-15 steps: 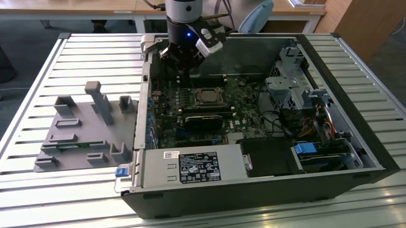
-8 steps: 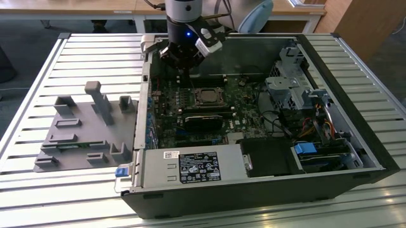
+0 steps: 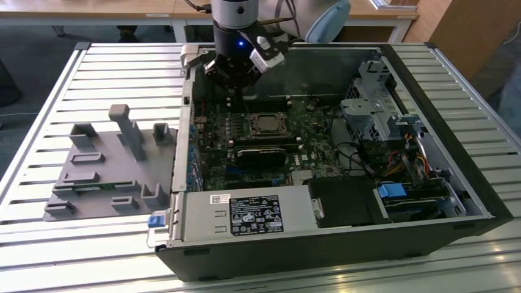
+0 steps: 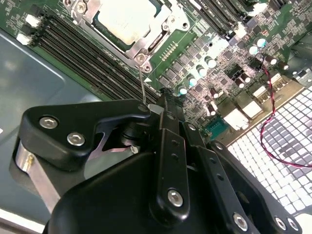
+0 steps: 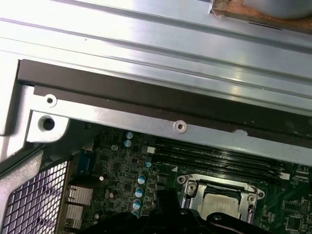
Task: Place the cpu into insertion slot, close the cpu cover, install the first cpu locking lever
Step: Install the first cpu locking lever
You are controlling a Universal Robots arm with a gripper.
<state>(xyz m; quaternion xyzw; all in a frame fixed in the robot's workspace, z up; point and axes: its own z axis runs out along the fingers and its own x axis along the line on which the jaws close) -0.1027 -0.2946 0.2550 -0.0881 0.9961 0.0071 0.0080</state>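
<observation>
In the exterior view, my gripper (image 3: 232, 85) hangs inside the open computer case just behind the insertion slot (image 3: 262, 124). The cpu (image 4: 124, 19) lies flat in that slot with its dull silver top showing, and it is also in the first wrist view (image 5: 222, 204). The cpu cover (image 4: 141, 48), a silvery frame, lies down around the chip. A thin wire locking lever (image 4: 142, 83) rises from the cover's corner screw up to my gripper (image 4: 158, 100). The gripper looks shut on the lever's upper end.
Long black memory slots (image 4: 83, 53) run beside the socket. A black card (image 3: 260, 155) and a power supply (image 3: 244, 213) sit nearer the case's front, with a drive cage (image 3: 374, 116) on the exterior view's right. A grey parts fixture (image 3: 106, 165) stands on the slatted table outside the case.
</observation>
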